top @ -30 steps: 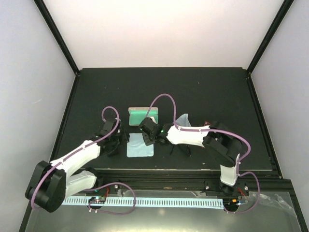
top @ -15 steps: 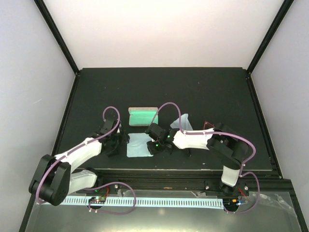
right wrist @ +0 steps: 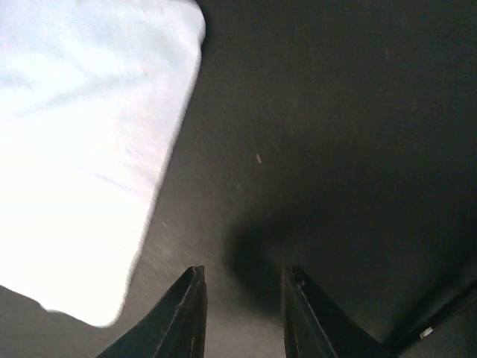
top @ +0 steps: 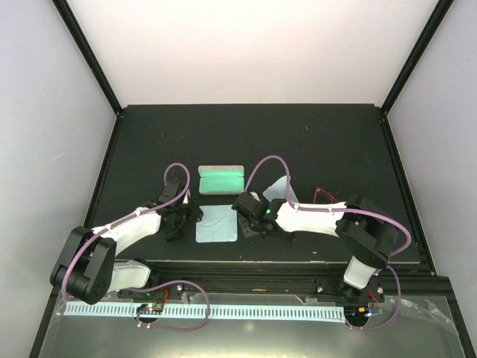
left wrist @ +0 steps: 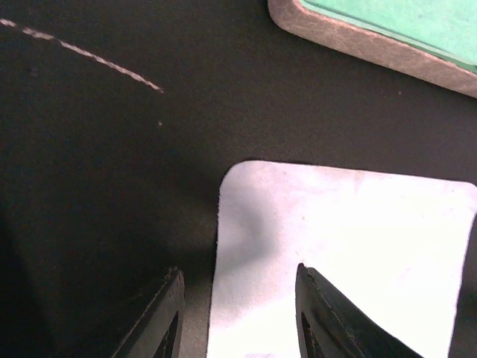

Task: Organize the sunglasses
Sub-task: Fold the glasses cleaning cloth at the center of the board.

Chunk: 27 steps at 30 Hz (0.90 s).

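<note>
top external view: the left gripper (top: 190,216) sits low over the black table mat (top: 298,142), its jaws released and parted at the left edge of a flat, square pale blue cloth (top: 216,224). the right gripper (top: 244,221) is just off the same cloth's right edge, jaws also parted and holding nothing. an open oblong beige case with green lining (top: 222,179) lies beyond both sets of jaws, between them and the far side. a second, crumpled pale blue cloth (top: 279,186) lies behind the right jaws. the thin red wire-framed sunglasses (top: 322,195) rest on the mat well to the right of the right jaws, untouched; the black pair cannot be told apart from the dark mat. left wrist view: the left gripper (left wrist: 238,272) stands with a clear gap, the flat cloth's (left wrist: 350,253) left edge lying between its fingers, the case (left wrist: 358,43) ahead and to the right. right wrist view: the right gripper (right wrist: 244,272) has only bare mat between its fingers, and the flat cloth (right wrist: 74,149) lies ahead to the left.
</note>
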Motion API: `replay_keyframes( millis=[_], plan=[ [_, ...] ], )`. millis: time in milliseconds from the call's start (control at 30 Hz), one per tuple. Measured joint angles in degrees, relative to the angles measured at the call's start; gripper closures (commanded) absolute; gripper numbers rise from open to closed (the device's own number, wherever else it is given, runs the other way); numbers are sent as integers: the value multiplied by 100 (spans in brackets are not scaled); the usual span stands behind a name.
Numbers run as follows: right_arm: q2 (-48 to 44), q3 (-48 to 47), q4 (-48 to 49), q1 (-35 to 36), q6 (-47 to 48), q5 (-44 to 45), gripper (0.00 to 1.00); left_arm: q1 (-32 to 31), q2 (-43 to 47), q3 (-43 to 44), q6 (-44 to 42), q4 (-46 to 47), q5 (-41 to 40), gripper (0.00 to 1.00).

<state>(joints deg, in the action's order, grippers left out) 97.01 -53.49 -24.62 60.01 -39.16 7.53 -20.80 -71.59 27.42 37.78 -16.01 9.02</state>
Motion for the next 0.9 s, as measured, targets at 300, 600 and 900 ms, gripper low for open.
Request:
replay_keyframes(
  millis=[300, 600, 900],
  plan=[
    [573, -866, 271, -177, 291, 284, 65, 7, -581, 422, -170, 28, -358, 63],
    [1161, -1143, 632, -448, 632, 46, 68, 11, -1084, 730, -374, 326, -369, 72],
    [1388, -1268, 949, -498, 734, -232, 75, 22, -1215, 730, -505, 564, -236, 82]
  ],
)
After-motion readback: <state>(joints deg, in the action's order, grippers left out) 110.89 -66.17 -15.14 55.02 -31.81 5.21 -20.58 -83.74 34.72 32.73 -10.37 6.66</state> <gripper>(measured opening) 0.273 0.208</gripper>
